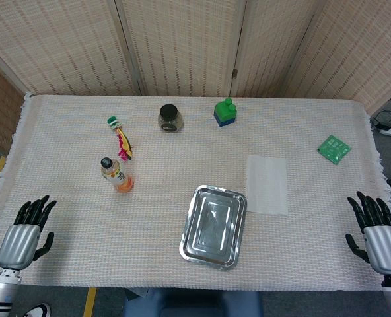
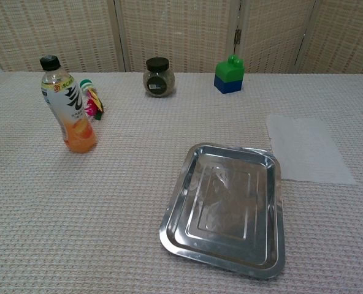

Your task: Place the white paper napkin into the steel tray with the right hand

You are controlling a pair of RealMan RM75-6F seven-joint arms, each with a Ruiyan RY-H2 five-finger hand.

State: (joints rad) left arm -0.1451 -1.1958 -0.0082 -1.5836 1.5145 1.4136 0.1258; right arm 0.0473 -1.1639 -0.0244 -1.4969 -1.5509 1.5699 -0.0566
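The white paper napkin (image 1: 267,183) (image 2: 307,155) lies flat on the tablecloth, just right of the steel tray (image 1: 213,225) (image 2: 228,207), which holds nothing. My right hand (image 1: 376,233) hovers at the table's near right corner, fingers spread and holding nothing, well right of the napkin. At the near left corner my left hand (image 1: 26,233) hovers with its fingers apart and holds nothing. The chest view shows neither hand.
An orange drink bottle (image 1: 117,174) (image 2: 67,105) stands left of the tray. A colourful toy (image 1: 121,137) (image 2: 91,100), a dark-lidded jar (image 1: 170,117) (image 2: 158,76) and a green-blue block (image 1: 225,111) (image 2: 229,74) sit further back. A green packet (image 1: 334,148) lies at the right.
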